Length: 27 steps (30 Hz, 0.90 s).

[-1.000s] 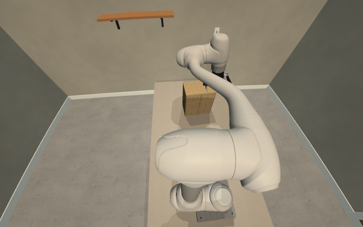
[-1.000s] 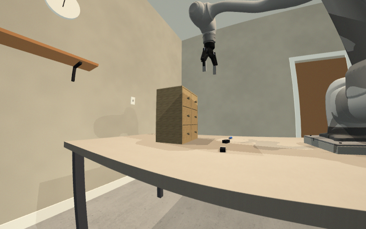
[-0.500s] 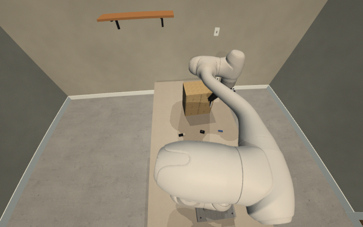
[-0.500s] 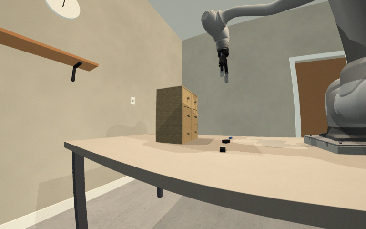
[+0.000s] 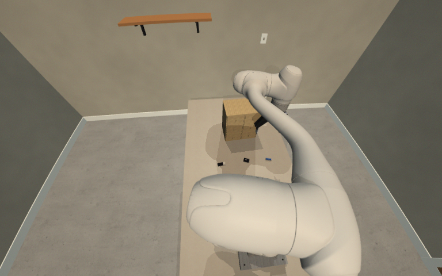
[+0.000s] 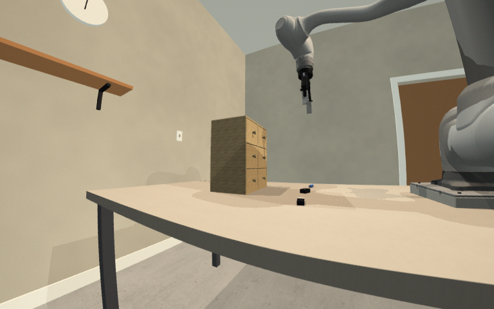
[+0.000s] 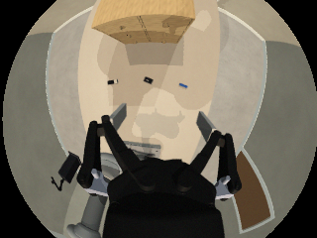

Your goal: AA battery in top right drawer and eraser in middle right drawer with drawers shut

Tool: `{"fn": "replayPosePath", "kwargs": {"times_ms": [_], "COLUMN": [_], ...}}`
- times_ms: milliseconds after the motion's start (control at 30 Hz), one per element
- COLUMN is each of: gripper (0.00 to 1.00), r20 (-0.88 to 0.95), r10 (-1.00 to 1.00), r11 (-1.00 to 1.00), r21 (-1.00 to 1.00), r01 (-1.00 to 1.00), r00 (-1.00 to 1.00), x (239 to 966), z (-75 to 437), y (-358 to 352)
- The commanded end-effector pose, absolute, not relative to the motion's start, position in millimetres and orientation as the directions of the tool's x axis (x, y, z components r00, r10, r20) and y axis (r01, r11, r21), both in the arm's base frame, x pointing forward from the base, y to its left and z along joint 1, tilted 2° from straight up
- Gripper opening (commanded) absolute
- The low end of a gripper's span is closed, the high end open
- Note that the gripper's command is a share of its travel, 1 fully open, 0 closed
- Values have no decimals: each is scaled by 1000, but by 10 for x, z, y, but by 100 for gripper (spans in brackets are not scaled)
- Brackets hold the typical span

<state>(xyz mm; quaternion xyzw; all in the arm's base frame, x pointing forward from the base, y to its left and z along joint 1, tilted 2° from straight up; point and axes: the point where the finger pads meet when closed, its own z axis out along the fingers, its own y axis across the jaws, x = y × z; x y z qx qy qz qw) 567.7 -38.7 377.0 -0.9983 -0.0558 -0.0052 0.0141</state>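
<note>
The small wooden chest (image 5: 239,119) stands at the far end of the table with two columns and three rows of drawers, all pushed in; it also shows in the side view (image 6: 238,154) and in the wrist view (image 7: 146,16). Three small things lie in a row in front of it. A black piece with a white end (image 5: 220,164), which looks like the eraser, is on the left. A black block (image 5: 246,159) is in the middle and a blue piece (image 5: 268,159) is on the right. I cannot tell which one is the AA battery. My gripper (image 6: 307,103) hangs open and empty, above the height of the chest's top and in front of its drawers.
The robot's base plate (image 6: 467,193) sits at the near end of the table, and the large arm hides part of the table in the overhead view. A wall shelf (image 5: 164,19) is high on the back wall. The table's edges are close on either side of the chest.
</note>
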Motion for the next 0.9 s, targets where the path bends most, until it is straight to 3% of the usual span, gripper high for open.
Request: {"fn": "replayPosePath", "kwargs": {"times_ms": [0, 867], "gripper": [100, 100], "r20": [12, 55], "r10": [111, 176], "r11": [-993, -984], "r21": [-28, -27], "r01": [112, 177], "r00": [994, 983], "x": [5676, 5746], "z": [3770, 3634], "y": [-388, -371]}}
